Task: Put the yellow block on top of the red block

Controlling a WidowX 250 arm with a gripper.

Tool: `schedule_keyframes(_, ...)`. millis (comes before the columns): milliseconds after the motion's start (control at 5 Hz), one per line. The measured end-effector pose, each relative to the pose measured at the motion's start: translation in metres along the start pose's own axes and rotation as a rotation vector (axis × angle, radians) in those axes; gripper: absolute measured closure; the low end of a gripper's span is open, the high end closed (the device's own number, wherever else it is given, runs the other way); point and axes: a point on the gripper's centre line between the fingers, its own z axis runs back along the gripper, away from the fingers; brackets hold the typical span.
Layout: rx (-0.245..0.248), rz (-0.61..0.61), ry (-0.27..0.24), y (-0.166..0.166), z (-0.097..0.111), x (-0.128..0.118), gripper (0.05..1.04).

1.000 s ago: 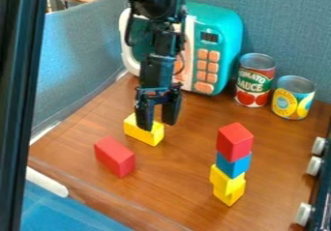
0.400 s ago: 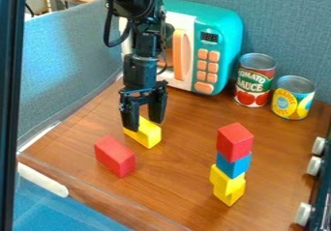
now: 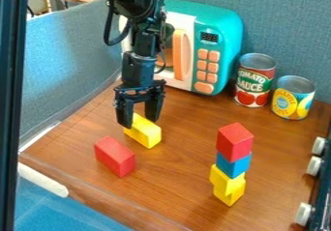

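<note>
Hanging at the far end of the yellow block (image 3: pixel 146 133), the claw (image 3: pixel 138 122) stands wide. That block lies on the table (image 3: pixel 178 177), near the lone red block (image 3: pixel 115 156), not touching it.

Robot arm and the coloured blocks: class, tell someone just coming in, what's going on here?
The robot's gripper is low over the far end of the loose yellow block, its fingers apart. It looks to be lining up a grasp, though a firm hold can't be made out. The yellow block lies on the wooden surface, not yet on top of the loose red block nearby. Off to one side stands a stack with red on top, blue beneath and yellow at the bottom.
</note>
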Motion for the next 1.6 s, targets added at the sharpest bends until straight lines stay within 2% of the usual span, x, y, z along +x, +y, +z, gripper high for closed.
schedule_keyframes(200,0.024,-0.006,0.002,-0.001,-0.007,0.002,0.083)
schedule_keyframes(400,0.02,-0.034,-0.022,-0.003,-0.007,0.003,0.083)
schedule_keyframes(600,0.04,-0.056,-0.054,-0.007,-0.012,0.0,0.121)
schedule_keyframes(800,0.028,-0.059,-0.033,-0.008,-0.016,-0.005,0.397)
schedule_keyframes(1000,0.0,-0.067,-0.032,-0.01,-0.018,-0.005,0.473)
schedule_keyframes(1200,-0.037,-0.091,-0.027,-0.008,-0.014,-0.009,0.476)
schedule_keyframes(1600,-0.191,-0.216,-0.067,-0.003,0.044,-0.025,0.504)
